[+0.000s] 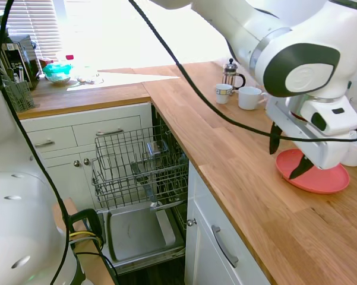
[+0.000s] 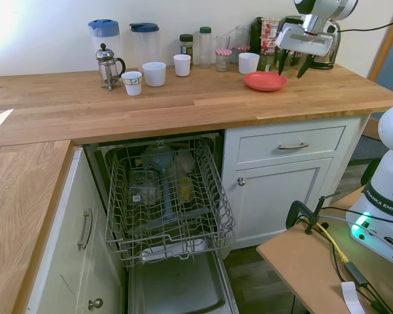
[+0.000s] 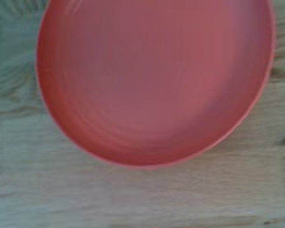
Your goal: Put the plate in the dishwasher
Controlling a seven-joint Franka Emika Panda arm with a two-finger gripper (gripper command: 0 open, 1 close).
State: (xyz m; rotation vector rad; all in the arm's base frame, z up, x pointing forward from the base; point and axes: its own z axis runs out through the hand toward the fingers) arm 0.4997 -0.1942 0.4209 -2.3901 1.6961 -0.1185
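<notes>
In the first exterior view the gripper [image 1: 288, 155], fingers spread, hovers well above the plate [image 1: 321, 177] lying flat on the worktop [image 1: 237, 178]; the second shows the plate toward the worktop's back edge, the dishwasher [image 2: 167, 196] open below its front edge; the wrist view fills with plate.

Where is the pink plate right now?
The plate lies flat on the wooden counter, right of the open dishwasher in the second exterior view. A white mug stands just behind it, and the open tool hangs beside it.
</notes>
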